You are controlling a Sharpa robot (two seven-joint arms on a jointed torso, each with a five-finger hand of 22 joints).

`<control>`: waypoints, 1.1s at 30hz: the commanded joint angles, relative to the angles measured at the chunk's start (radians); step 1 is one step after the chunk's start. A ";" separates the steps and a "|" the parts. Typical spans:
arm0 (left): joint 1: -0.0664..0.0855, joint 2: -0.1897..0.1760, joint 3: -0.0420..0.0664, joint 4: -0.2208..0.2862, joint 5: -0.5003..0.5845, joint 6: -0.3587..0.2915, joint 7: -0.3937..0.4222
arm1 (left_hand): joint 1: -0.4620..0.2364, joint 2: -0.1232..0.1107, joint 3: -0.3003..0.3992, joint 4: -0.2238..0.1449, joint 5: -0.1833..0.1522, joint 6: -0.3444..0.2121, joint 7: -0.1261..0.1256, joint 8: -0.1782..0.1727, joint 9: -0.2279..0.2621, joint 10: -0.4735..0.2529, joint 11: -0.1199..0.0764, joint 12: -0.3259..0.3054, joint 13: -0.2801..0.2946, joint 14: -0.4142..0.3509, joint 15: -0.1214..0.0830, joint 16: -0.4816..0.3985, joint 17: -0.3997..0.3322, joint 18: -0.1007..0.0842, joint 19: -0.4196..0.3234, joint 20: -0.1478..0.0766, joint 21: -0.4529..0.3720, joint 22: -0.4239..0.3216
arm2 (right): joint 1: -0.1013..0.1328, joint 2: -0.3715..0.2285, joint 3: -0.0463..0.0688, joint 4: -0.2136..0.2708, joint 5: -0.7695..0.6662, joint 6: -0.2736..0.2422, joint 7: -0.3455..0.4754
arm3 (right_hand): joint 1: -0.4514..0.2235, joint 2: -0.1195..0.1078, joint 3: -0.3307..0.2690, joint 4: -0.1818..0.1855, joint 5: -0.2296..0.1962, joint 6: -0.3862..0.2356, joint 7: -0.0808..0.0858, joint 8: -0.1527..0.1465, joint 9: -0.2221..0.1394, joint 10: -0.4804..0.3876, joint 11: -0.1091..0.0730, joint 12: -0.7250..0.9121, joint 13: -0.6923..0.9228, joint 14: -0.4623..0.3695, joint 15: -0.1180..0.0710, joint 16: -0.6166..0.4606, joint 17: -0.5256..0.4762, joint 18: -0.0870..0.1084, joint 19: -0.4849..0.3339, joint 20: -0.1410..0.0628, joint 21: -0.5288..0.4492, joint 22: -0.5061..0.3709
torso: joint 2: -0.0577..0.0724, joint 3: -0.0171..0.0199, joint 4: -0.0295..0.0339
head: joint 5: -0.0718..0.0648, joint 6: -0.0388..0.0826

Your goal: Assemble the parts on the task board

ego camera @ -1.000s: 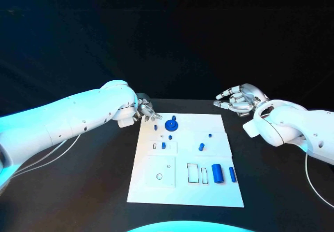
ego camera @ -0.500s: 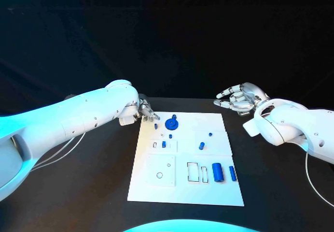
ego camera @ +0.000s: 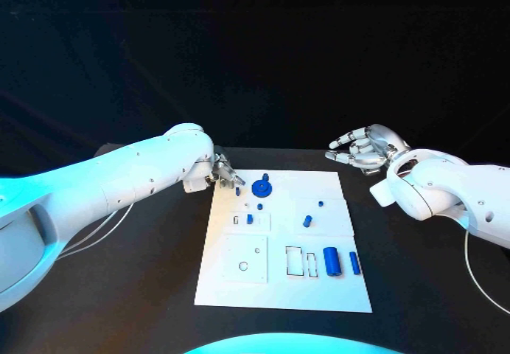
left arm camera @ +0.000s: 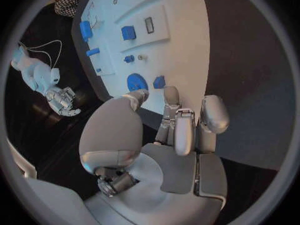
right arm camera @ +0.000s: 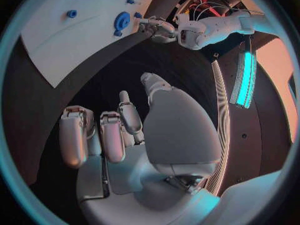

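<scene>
Left hand hovers released at the task board's upper-left corner; right hand, upper right, holds nothing.

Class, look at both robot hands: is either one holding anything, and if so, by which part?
Nothing is held. The left hand hovers at the task board's far-left corner, near the blue disc, fingers empty. The right hand is off the board, fingers apart and empty.

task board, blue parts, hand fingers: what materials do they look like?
Task board: white, matte, flat plate with shallow outlined recesses; looks like plastic, possibly painted sheet.
Blue parts, e.g. the round disc and the cylinder: uniform saturated blue, soft sheen; probably moulded or printed plastic.
Left hand and right hand: silver-grey shells with a smooth satin finish; metal or metallic-coated plastic, can't tell which.
</scene>
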 commanded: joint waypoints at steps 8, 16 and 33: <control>-0.004 0.012 -0.016 -0.010 0.028 0.030 0.018 | 0.010 0.021 -0.005 -0.002 0.004 0.013 0.001 0.001 -0.003 -0.003 -0.001 0.007 0.005 0.062 0.003 -0.001 0.132 0.015 -0.001 0.002 -0.002 0.004 | -0.001 0.002 0.000 0.001 -0.009 0.013 0.010 | -0.012 0.002 -0.009 0.000 -0.004 -0.004 -0.001 0.004 -0.002 -0.004 -0.002 -0.002 0.000 0.072 -0.003 -0.003 0.120 0.016 0.025 -0.004 -0.003 0.182 | 0.000 0.0004 0.0002 | 0.000 -0.001; -0.004 0.014 -0.019 -0.012 0.043 0.023 0.021 | 0.028 0.035 -0.003 -0.004 0.005 0.024 -0.003 0.005 -0.005 0.002 -0.005 0.015 0.009 0.063 0.000 0.002 0.136 0.014 0.002 0.002 0.000 0.009 | -0.001 0.003 0.000 0.001 -0.009 0.013 0.010 | -0.012 0.004 -0.009 0.000 -0.003 -0.004 -0.001 0.005 -0.002 -0.004 -0.002 -0.002 0.000 0.072 -0.003 -0.004 0.119 0.017 0.025 -0.004 -0.004 0.182 | -0.001 0.0011 0.0002 | 0.000 -0.001; -0.005 0.012 -0.019 -0.012 0.079 -0.021 0.037 | 0.221 0.109 0.158 -0.082 -0.015 0.019 -0.021 0.060 0.016 0.018 -0.024 0.031 -0.001 0.067 -0.017 0.007 0.144 0.011 0.011 -0.012 0.008 0.026 | -0.001 0.004 0.000 0.000 -0.009 0.017 0.008 | -0.012 0.006 -0.008 0.000 -0.002 -0.004 -0.001 0.005 -0.002 -0.002 -0.002 -0.001 0.001 0.072 -0.003 -0.004 0.119 0.016 0.025 -0.004 -0.003 0.182 | -0.001 0.0004 0.0006 | -0.002 -0.004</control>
